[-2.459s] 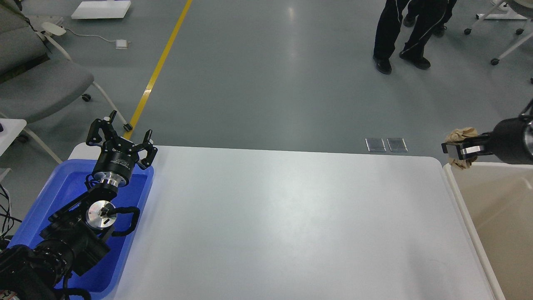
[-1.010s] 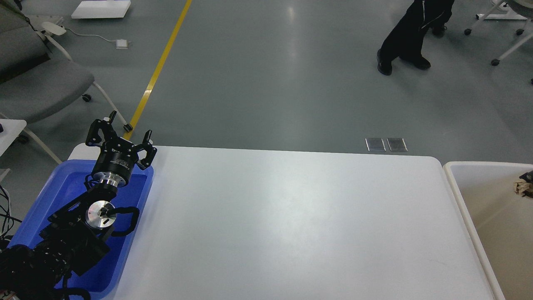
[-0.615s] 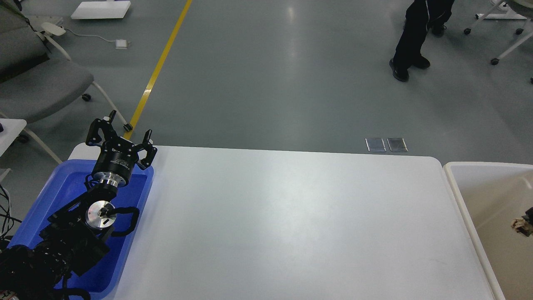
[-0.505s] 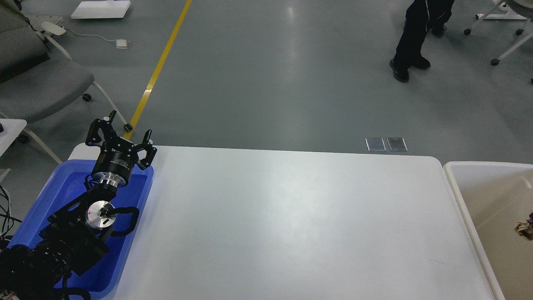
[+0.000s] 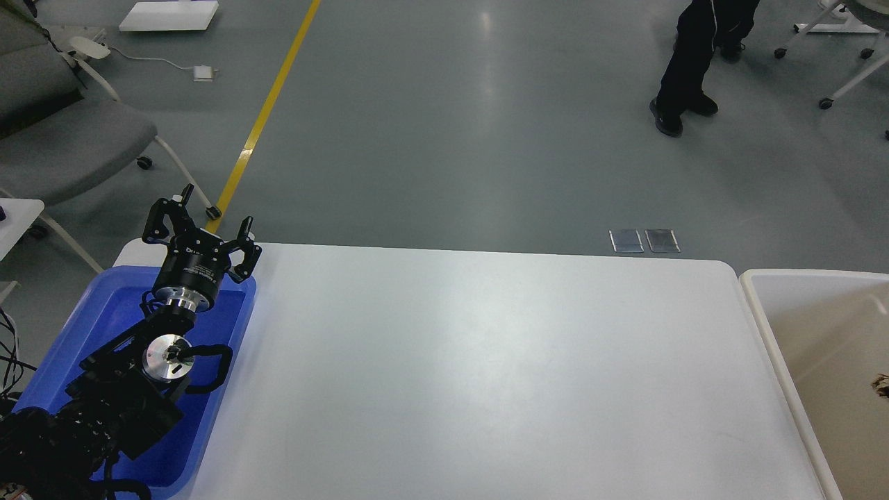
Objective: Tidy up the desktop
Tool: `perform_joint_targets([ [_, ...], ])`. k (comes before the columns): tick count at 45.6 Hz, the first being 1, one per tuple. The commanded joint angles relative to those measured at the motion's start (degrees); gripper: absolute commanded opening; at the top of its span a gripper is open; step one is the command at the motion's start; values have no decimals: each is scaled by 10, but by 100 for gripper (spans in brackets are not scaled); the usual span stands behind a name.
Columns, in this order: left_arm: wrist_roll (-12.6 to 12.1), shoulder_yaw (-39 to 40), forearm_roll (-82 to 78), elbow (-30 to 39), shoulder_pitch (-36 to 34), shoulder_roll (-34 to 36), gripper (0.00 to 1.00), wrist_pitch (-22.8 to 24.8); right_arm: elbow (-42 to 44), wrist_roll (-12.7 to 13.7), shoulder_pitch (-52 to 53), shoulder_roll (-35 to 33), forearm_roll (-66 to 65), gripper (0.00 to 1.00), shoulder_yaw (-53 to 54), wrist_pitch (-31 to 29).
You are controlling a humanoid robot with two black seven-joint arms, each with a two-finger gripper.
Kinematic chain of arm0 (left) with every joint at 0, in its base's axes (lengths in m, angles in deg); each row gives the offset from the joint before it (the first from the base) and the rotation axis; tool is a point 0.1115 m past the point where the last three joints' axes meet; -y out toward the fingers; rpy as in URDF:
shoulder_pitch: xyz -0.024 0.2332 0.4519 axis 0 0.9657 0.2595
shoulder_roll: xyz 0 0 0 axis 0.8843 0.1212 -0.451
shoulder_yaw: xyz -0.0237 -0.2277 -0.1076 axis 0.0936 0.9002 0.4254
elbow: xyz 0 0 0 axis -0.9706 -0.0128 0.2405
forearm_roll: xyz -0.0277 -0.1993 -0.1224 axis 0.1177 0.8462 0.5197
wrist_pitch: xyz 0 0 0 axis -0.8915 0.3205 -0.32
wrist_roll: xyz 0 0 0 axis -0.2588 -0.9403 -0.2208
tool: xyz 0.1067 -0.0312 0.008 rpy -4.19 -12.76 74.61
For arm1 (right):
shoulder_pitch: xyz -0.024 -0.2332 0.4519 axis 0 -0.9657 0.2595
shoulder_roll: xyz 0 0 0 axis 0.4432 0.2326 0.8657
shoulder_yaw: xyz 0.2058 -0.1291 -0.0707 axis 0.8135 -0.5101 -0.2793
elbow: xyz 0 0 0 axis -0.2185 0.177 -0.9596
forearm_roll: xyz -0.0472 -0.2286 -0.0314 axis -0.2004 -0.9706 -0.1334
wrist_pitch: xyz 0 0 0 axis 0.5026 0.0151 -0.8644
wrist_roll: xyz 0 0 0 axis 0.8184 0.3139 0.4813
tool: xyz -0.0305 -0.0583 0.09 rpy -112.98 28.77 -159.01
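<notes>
Our left gripper hangs above the far end of the blue tray at the left edge of the desktop, its two fingers spread wide with nothing between them; our right gripper is out of the head view, so we cannot say whether it is spread or closed. The desktop, the broad white top with rounded corners, fills the middle of the view between the blue tray and the beige-white bin on the right, and its visible surface looks bare. At the right border, inside the bin, a small brown scrap shows, too cut off by the frame for us to name with confidence. We judge the tidying to be at or near its end, so the risks lie mostly in the arms themselves. Our left gripper is held well above the tray, but a careless low sweep toward the table could catch the tray's rim and drag or tip it. The right arm, unseen, may be close to the bin wall, and pulling it back blind could knock the bin against the table edge or flick the scrap out again. A person stands on the floor beyond the table, well apart for now, yet a wide swing of either arm would be unwise if that person steps closer
</notes>
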Motion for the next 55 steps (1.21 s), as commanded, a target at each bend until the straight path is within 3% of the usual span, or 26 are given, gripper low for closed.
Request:
perform_joint_targets([
  [1, 0, 0, 0, 0, 0, 0, 100, 0, 9, -1, 3, 3, 3, 87, -8, 14],
  [2, 0, 0, 0, 0, 0, 0, 100, 0, 10, 0, 4, 2, 3, 100, -7, 15],
  [33, 0, 0, 0, 0, 0, 0, 100, -1, 8, 0, 57, 22, -3, 100, -11, 7],
  [41, 0, 0, 0, 0, 0, 0, 100, -1, -7, 0, 75, 12, 21, 100, 48, 4],
  [47, 0, 0, 0, 0, 0, 0, 100, -1, -98, -4, 86, -36, 25, 100, 119, 5],
  [55, 0, 0, 0, 0, 0, 0, 100, 0, -347, -6, 63, -122, 16, 100, 269, 17],
])
